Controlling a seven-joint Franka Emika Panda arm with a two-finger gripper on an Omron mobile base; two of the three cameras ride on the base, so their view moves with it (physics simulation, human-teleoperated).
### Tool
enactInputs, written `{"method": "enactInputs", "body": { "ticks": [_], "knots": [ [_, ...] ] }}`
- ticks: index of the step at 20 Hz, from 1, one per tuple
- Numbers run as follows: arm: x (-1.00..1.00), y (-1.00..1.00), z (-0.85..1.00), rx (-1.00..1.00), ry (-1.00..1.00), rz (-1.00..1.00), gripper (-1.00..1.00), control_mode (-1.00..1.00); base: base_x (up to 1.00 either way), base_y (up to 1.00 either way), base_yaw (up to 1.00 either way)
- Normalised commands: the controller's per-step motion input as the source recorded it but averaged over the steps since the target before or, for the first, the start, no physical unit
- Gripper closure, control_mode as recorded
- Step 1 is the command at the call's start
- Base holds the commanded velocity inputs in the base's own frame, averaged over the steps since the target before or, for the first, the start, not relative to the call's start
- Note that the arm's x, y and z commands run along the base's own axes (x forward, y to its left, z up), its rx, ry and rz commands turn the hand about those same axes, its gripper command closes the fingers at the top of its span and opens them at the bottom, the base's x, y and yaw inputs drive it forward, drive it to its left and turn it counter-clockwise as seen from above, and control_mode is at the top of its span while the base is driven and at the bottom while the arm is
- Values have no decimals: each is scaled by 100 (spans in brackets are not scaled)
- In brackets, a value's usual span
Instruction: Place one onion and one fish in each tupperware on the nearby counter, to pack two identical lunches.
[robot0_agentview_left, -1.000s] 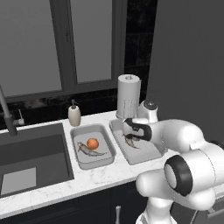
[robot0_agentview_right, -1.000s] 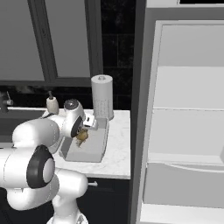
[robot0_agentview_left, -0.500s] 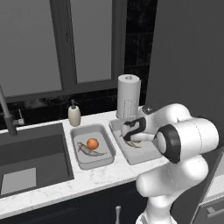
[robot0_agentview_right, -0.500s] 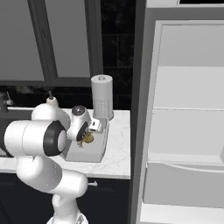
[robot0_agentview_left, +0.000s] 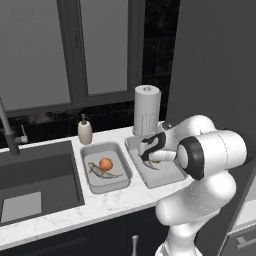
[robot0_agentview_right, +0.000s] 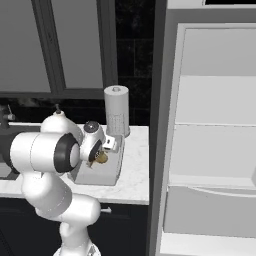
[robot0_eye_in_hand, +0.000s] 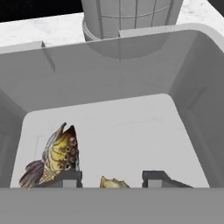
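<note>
1. Marble worktop (robot0_agentview_left: 115, 200) runs along the near edge, with the sink (robot0_agentview_left: 35, 175) at its left and two containers side by side to the right of the sink.
2. Change: a second ago the fingers (robot0_eye_in_hand: 70, 178) were closed around the olive onion, low over the right tupperware (robot0_agentview_left: 167, 177). They have now parted, and the arm's elbow has swung up and away from the near right.
3. Fingers now: partly open, with the tips apart inside the right tupperware. The top of the olive onion (robot0_eye_in_hand: 113, 183) shows low between them, with a gap on either side, so it looks let go rather than gripped. I cannot tell whether a tip still brushes it lower down.
4. Just left of that onion in the hand view, the right fish (robot0_eye_in_hand: 59, 157) lies on the same container floor.
5. The left tupperware (robot0_agentview_left: 122, 172) holds the orange onion (robot0_agentview_left: 105, 164) and the left fish (robot0_agentview_left: 100, 171), which touch or nearly touch.
6. My reading for the task: each container now has one onion and one fish, so the packing seems done once the hand lifts clear.
7. At the far wall, a paper towel roll (robot0_agentview_left: 146, 110) stands just behind the right tupperware.
</note>
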Motion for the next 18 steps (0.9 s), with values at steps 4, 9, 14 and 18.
{"method": "enactInputs", "body": {
  "ticks": [4,9,14,18],
  "knots": [
    [-3,0,11,0,0,-1,-100,-100,0,0,0],
    [-28,7,61,-5,-1,-4,-100,-100,0,0,0],
    [-77,8,82,-9,-6,-2,-100,-100,0,0,0],
    [-78,2,95,-3,7,0,-100,-100,0,0,0]
  ]
}}
